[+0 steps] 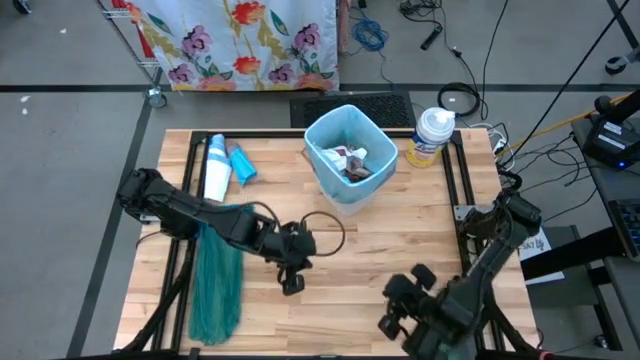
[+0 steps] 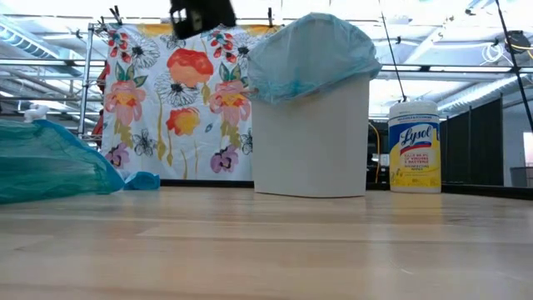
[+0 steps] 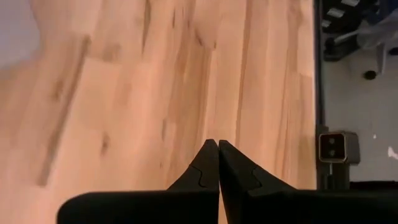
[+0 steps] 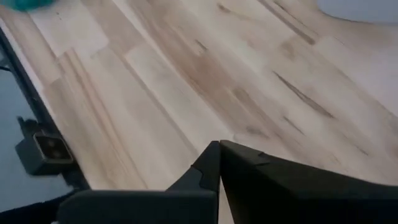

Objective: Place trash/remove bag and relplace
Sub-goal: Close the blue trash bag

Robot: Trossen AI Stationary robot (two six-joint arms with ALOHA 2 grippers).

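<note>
- One wipes tub reading "Lysol" is standing right of the one white bin
- The blue bag is lining the bin at upper centre, trash lying inside
- Left gripper is hovering at centre with fingers pressed together, gripping nothing
- Right gripper is moving at lower right, likewise closed and empty

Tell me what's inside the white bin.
The white bin holds a pale blue bag as liner, with brown, white and reddish trash in it. Anything beneath that top layer is hidden.
</note>
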